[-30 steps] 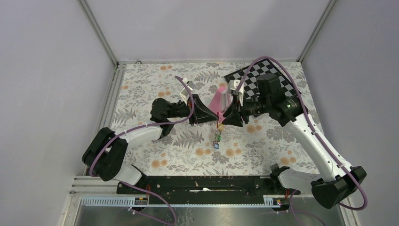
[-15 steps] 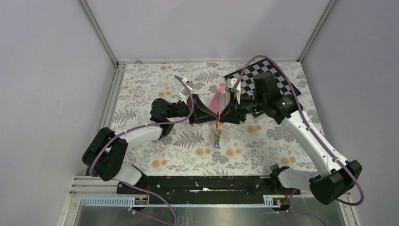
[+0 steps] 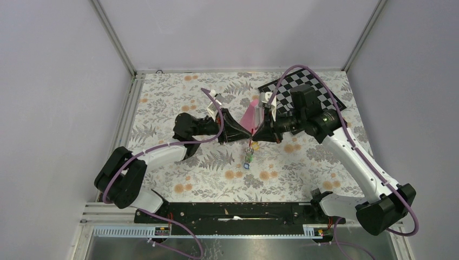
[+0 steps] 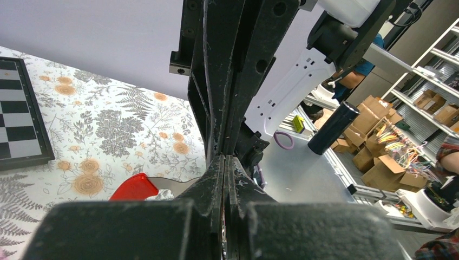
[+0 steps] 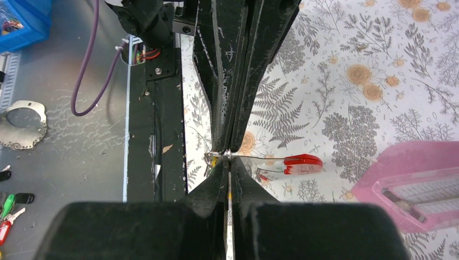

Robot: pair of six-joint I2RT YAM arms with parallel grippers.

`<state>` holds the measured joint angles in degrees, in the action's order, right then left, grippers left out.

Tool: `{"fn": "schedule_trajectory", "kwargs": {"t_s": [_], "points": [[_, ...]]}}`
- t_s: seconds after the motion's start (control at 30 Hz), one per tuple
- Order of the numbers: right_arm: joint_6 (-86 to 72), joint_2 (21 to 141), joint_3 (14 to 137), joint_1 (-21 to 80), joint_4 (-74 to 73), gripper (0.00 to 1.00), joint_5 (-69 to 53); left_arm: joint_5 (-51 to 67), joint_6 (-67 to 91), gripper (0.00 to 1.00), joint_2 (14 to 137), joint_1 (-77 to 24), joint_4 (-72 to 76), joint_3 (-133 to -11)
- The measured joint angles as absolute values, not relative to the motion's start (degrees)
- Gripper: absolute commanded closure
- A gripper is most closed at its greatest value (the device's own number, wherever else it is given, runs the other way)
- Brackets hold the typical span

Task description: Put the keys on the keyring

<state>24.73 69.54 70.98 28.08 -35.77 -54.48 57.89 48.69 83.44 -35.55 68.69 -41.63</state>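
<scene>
My left gripper (image 3: 243, 137) and right gripper (image 3: 254, 138) meet tip to tip above the middle of the floral table, both shut. In the left wrist view the left gripper (image 4: 224, 158) grips the keyring (image 4: 135, 188), whose red bar and grey metal stick out to the left. In the right wrist view the keyring (image 5: 302, 162) shows as a thin wire running to a red end. The right gripper (image 5: 228, 162) holds the keyring's thin wire. A bunch of keys (image 3: 248, 158) hangs below the tips.
A pink metronome-shaped pyramid (image 3: 252, 115) stands just behind the grippers and also shows in the right wrist view (image 5: 417, 179). A chessboard (image 3: 303, 95) lies at the back right. Loose keys (image 5: 8, 208) lie on the metal ledge beyond the black rail (image 3: 233, 212).
The right arm has shifted slightly left toward the left gripper. The hanging bunch of keys hangs in about the same place. The left arm has stayed put.
</scene>
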Motion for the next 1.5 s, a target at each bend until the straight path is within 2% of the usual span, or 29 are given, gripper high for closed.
{"fn": "schedule_trajectory", "kwargs": {"t_s": [0.13, 0.27, 0.4, 0.53, 0.77, 0.97, 1.17, 1.3, 1.4, 1.5], "points": [[26.2, 69.5, 72.9, 28.3, -39.0, 1.0, -51.2, 58.7, 42.3, 0.77, 83.0, -35.7, 62.9, -43.3], [27.4, 70.1, 76.4, 30.0, -43.1, 1.0, -45.9, 61.0, 32.0, 0.64, 82.7, -35.6, 48.5, -48.9], [27.9, 72.4, 78.8, 32.1, -46.5, 1.0, -42.1, 62.3, 23.0, 0.57, 82.7, -35.6, 36.7, -53.4], [28.0, 74.8, 79.9, 33.1, -49.3, 1.0, -39.9, 62.6, 18.1, 0.56, 82.7, -35.6, 31.1, -54.1], [28.0, 75.5, 81.2, 33.3, -51.6, 1.0, -38.7, 62.8, 15.2, 0.62, 82.8, -35.7, 28.1, -54.1], [28.0, 76.0, 81.7, 33.3, -51.7, 1.0, -38.2, 63.4, 15.0, 0.73, 83.3, -36.2, 28.1, -54.1], [28.0, 76.2, 81.7, 33.3, -52.1, 1.0, -37.7, 63.9, 16.8, 0.78, 83.9, -36.3, 29.6, -54.1], [28.0, 76.3, 81.7, 33.3, -52.0, 1.0, -37.6, 63.9, 18.1, 0.86, 83.9, -36.5, 31.1, -54.1], [28.0, 76.3, 81.7, 33.3, -52.0, 1.0, -37.5, 64.3, 18.7, 1.0, 83.9, -36.5, 31.7, -54.1], [28.0, 76.3, 81.7, 33.3, -52.0, 0.95, -37.4, 64.7, 19.1, 1.0, 83.9, -36.6, 31.9, -54.0]]}}
